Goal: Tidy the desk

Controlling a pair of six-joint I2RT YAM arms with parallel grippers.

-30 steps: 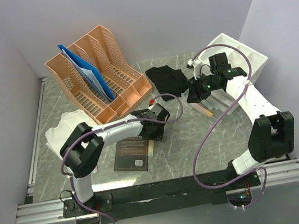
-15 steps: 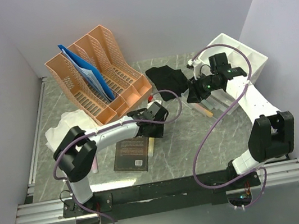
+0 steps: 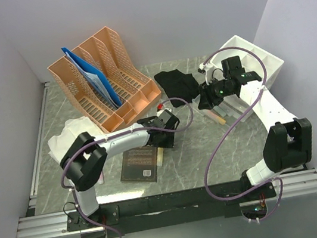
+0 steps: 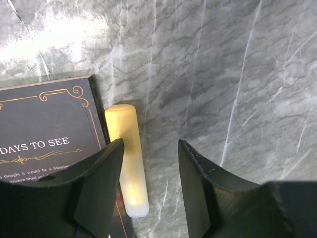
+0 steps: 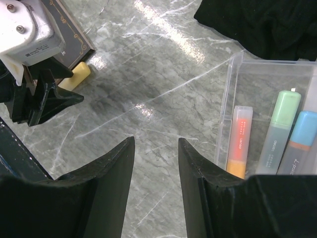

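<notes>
Right pincer (image 5: 156, 142) gapes empty beside clear tray (image 5: 228, 101) holding highlighters (image 5: 282, 124).

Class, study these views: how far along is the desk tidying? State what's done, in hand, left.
Done: blue folder in the orange rack, highlighters in the clear box. In hand: open left gripper hovers at the yellow marker beside the book. Left: book, black cloth, white cloth.
</notes>
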